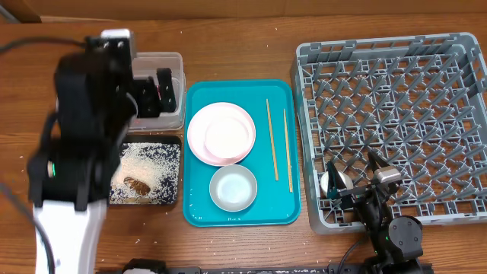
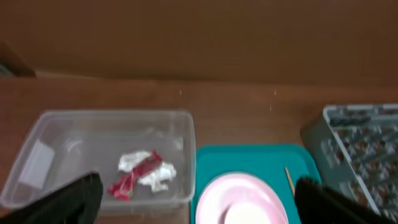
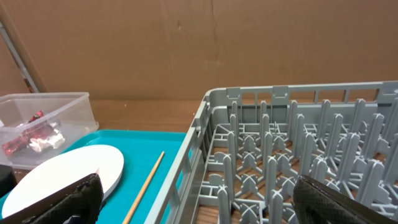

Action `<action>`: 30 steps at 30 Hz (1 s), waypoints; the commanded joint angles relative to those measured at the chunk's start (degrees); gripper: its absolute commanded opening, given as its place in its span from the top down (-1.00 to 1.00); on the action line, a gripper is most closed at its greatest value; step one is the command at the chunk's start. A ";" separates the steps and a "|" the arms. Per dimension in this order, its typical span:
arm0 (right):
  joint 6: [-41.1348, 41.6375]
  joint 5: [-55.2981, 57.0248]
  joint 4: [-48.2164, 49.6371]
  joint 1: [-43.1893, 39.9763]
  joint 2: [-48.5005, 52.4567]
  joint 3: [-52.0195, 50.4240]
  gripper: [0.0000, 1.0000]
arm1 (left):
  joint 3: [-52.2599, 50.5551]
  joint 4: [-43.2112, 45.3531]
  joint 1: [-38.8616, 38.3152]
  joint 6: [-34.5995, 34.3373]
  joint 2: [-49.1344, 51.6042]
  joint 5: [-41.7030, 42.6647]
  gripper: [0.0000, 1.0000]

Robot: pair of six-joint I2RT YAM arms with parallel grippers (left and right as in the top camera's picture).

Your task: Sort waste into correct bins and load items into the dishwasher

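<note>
Waste is sorted: wrapper (image 2: 132, 178) and napkin (image 2: 160, 179) are contained in the clear tub (image 2: 37, 158), scraps (image 1: 148, 158) in the black tray (image 1: 179, 173). Plate (image 1: 221, 133), bowl (image 1: 233, 188) and chopsticks (image 1: 272, 138) are left on the teal tray (image 1: 262, 207); left gripper (image 2: 202, 202) and right gripper (image 3: 199, 199) are spread wide, empty.

I see a brown wooden table (image 1: 236, 46) with pale specks on it. Plain brown cardboard wall (image 3: 155, 43) behind, flat even indoor light.

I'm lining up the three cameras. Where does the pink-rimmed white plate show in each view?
Overhead: plate in the upper left of the teal tray.
Left wrist: plate at the bottom edge, right of centre, cropped.
Right wrist: plate at lower left, seen low.
Shared landmark: the teal tray under it.
</note>
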 commanded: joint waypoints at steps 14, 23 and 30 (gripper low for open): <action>-0.39 0.52 0.39 -0.15 -0.68 -0.61 -1.00 | -48.70 30.97 0.31 6.08 -40.06 -1.42 -1.00; -0.39 0.52 0.39 -0.15 -0.68 -0.61 -1.00 | -63.08 32.26 0.39 6.05 -58.36 -1.40 -1.00; -0.39 0.55 0.37 -0.15 -0.68 -0.61 -1.00 | -72.61 37.99 0.55 6.03 -64.30 -1.40 -1.00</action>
